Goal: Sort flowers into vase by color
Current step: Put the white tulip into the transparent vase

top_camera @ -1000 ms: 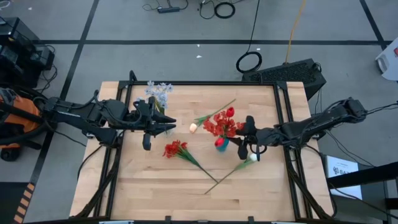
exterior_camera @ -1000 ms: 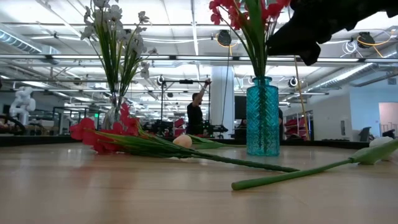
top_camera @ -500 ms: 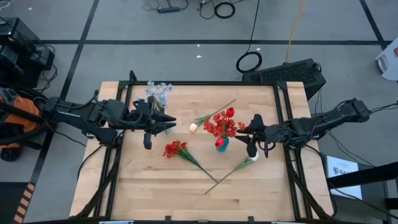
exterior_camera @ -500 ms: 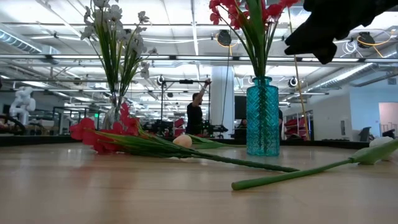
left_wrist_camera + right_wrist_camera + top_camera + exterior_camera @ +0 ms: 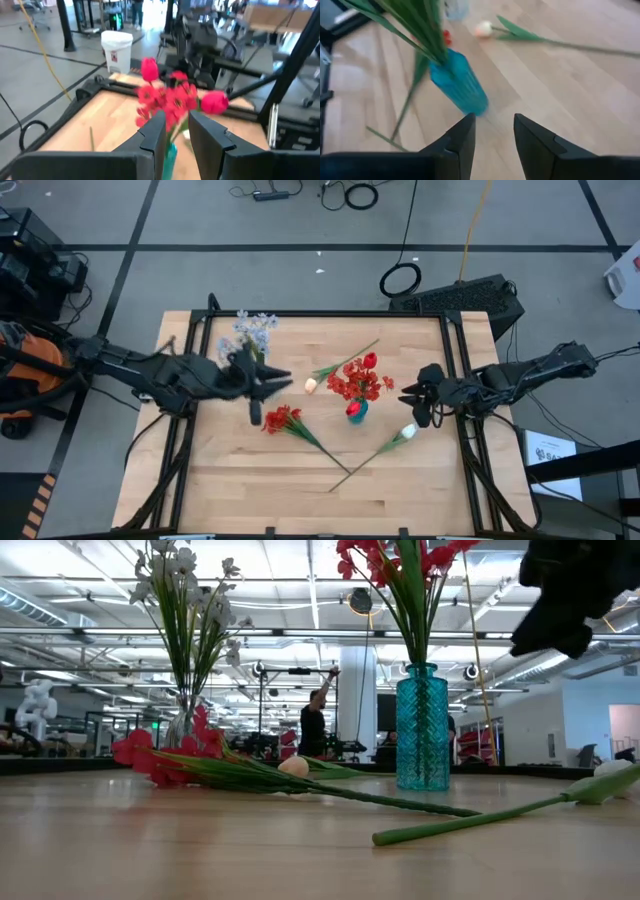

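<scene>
red blooms [image 5: 400, 560] cut off at top edge, right arm [image 5: 570, 590] partly cropped

Wooden plank counter [image 5: 250, 480], dark frame at its edges. Teal vase [image 5: 356, 412] upright just right of centre, holding red blooms. Clear vase [image 5: 182, 727] with pale sprays at 11 o'clock. Lying flat: red cluster [image 5: 281, 420] left of centre; cream bud [image 5: 311, 385] at 12; white bud [image 5: 407, 432] at 4.

red flowers [image 5: 358, 379], ribbed teal vase [image 5: 422, 728]
</scene>
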You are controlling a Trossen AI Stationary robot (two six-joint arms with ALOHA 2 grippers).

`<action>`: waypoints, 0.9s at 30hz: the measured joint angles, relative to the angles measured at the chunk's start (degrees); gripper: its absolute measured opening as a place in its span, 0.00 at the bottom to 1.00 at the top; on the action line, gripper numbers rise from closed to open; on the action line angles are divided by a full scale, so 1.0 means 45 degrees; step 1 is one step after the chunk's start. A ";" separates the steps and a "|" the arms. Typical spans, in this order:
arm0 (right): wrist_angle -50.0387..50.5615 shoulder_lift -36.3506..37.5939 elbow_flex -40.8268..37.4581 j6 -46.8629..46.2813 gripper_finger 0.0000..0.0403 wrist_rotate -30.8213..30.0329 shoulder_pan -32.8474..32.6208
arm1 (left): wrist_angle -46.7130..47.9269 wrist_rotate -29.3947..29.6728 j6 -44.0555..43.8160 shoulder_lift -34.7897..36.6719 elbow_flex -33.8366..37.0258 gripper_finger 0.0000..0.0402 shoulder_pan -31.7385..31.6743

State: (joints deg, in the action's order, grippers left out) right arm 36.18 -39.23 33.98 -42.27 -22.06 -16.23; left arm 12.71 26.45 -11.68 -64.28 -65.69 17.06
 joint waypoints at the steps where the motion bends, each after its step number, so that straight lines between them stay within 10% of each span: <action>1: 0.0369 0.0150 0.0000 -0.0220 0.31 0.0000 0.0000 | -0.0001 0.0140 -0.0005 -0.0228 -0.0007 0.22 0.0155; 12: 0.2482 0.0979 0.0000 -0.2741 0.19 -0.0005 0.0005 | 0.1726 0.2393 -0.2706 -0.2645 -0.1682 0.22 0.1552; 27: 0.3187 0.1016 0.0000 -0.1060 0.15 0.0104 0.0005 | 0.2694 0.4561 -0.3684 -0.5100 -0.4338 0.22 0.2992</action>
State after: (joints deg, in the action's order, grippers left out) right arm 50.52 -34.65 33.98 -47.04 -21.60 -16.21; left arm 24.83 46.98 -28.26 -87.23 -85.21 30.53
